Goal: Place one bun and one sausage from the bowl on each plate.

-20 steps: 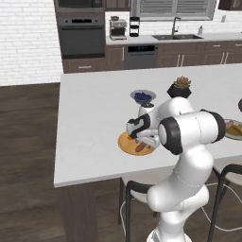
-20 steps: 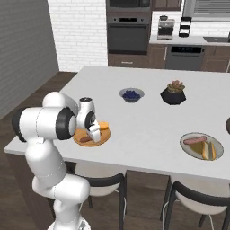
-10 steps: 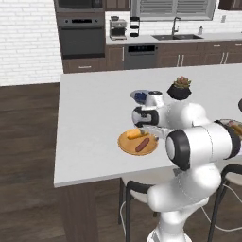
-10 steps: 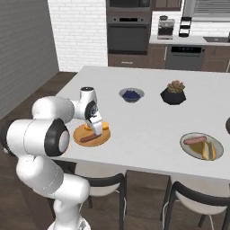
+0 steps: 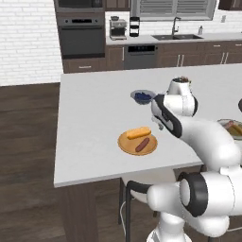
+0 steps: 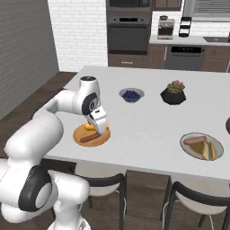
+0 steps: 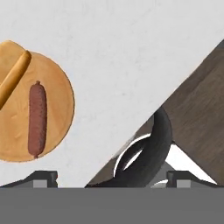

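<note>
The round orange-brown wooden plate (image 7: 35, 107) is cut off by the hand view's left edge, as is the long golden bun (image 7: 13, 81) on it. In the left base view the picture's right edge cuts off part of the pale grey plate (image 5: 226, 123) near the worktop's right edge. In the right base view the arm covers part of the bun.

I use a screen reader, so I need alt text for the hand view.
A round wooden plate holding a sausage and a bun lies on a white counter. Beyond the counter's edge are a dark chair back and wood floor.

2 filled plates (image 6: 201, 146) on counter (image 6: 148, 121)
</note>
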Motion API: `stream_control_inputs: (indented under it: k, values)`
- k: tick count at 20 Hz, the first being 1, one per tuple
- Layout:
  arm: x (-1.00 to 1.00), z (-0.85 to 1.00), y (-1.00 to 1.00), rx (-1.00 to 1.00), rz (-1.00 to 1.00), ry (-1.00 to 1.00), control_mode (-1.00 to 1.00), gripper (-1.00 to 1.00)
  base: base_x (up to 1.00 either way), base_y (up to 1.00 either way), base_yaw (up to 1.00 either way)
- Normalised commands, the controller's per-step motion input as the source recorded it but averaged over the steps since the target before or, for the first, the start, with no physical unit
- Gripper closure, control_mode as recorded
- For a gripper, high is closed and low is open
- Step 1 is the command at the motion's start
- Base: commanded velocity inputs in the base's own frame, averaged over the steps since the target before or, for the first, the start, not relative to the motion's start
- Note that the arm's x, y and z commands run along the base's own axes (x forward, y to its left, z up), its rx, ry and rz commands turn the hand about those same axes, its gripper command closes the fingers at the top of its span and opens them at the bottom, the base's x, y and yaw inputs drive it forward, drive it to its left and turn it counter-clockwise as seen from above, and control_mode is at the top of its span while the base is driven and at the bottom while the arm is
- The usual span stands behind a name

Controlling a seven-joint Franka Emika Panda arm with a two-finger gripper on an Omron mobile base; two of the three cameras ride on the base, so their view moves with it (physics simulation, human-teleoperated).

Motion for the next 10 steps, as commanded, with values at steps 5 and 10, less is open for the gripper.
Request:
stream_control_inputs:
  k: [5,10]
  values:
    - [-1.00,0.84,-0.11,0.00,0.13,-0.01,-1.00,-1.00,0.00,0.00,0.00]
    - [-0.91,0.79,0.20,0.00,0.15,0.00,-1.00,-1.00,0.00,0.00,0.00]
